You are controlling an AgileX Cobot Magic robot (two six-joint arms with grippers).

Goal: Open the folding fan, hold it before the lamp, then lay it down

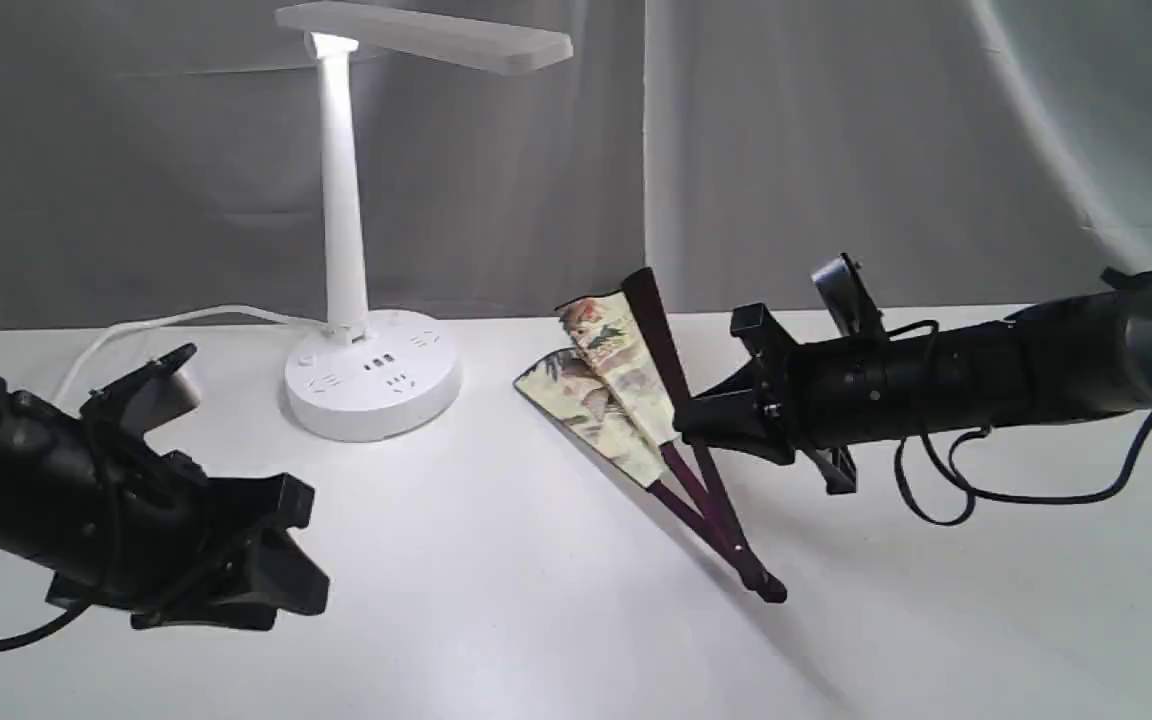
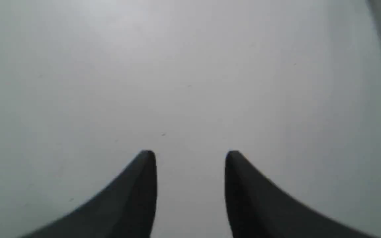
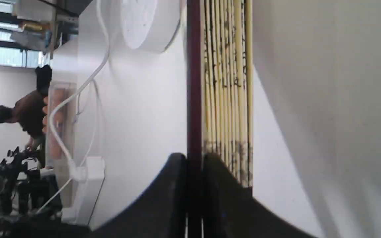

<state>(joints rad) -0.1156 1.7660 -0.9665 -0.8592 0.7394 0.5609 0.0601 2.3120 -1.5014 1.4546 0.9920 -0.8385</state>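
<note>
The folding fan [image 1: 626,390] (barely spread, maroon ribs) tilts up from its pivot near the upright white lamp [image 1: 341,200]

**White counter, a lamp and a held fan**

We see a plain white counter [image 1: 536,640], matte and brightly lit. The lamp [image 1: 373,385] stands on it by its round base, left of the middle, and its white cord [image 1: 176,316] trails off leftward across the surface to a small white block [image 3: 88,185]. Near the base, to its right, the folding fan [image 1: 626,390] has its dark rivet end up off the counter; whether the leaf touches it we cannot tell.
</note>
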